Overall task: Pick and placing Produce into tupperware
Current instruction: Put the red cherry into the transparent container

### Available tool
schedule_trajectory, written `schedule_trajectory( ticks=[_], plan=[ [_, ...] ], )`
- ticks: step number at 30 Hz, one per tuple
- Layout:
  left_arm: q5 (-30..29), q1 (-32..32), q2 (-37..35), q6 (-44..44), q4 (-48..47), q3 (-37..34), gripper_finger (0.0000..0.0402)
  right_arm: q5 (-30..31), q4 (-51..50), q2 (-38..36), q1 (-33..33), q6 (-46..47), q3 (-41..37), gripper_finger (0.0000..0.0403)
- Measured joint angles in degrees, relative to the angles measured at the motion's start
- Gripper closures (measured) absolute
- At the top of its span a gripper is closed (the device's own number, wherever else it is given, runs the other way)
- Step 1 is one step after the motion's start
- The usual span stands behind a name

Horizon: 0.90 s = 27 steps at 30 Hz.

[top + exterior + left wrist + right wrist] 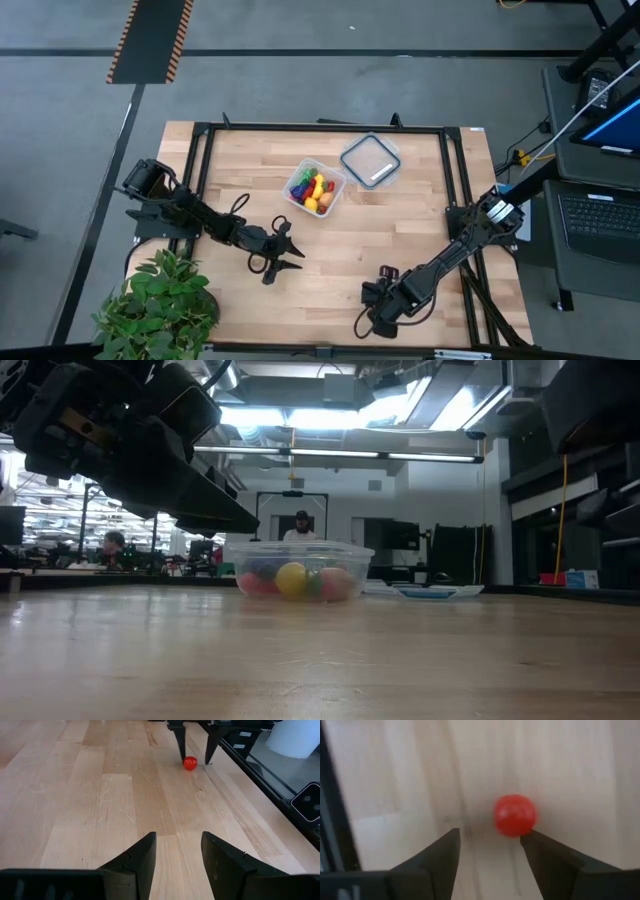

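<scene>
The likeliest slip: the small red tomato (pixel 515 815) is round and lies loose on the table (pixel 420 225), off-centre between the right gripper (pixel 490 850) fingers, touching one fingertip, so closing could nudge it rolling away. That gripper hangs low near the table's 5 o'clock edge, jaws apart, holding nothing. The left gripper (pixel 285 252) waits around 7 o'clock (partly open, empty), pointed toward the tomato. The tupperware (pixel 316 187), already holding several produce pieces, sits just above centre, the clear lid (pixel 370 160) beside it at 1 o'clock.
</scene>
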Motion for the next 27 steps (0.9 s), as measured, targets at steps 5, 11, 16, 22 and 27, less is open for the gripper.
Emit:
schedule_trajectory(
  ticks=[5, 11, 16, 22, 27],
  plan=[
    [0.00, 0.00, 0.00, 0.10, 0.00, -0.02, 0.0253, 0.01, -2.85, -0.07, -1.57, 0.87, 0.00, 0.0178],
    [0.00, 0.00, 0.00, 0.13, -0.37, 0.00, 0.0253, -0.05, -1.11, -0.11, -2.45, -6.30, -0.31, 0.0191],
    [0.02, 0.00, 0.00, 0.13, -1.51, -0.02, 0.0253, -0.85, -0.63, -0.11, -3.06, -7.87, -0.28, 0.0193],
    [0.02, 0.00, 0.00, 0.15, -1.49, -0.01, 0.0253, -1.19, -0.39, -0.11, -3.66, -13.71, -0.28, 0.0194],
    [0.02, 0.00, 0.00, 0.15, -1.49, -0.02, 0.0253, -1.26, 0.31, -0.11, -4.19, -15.61, -0.23, 0.0194]
  ],
)
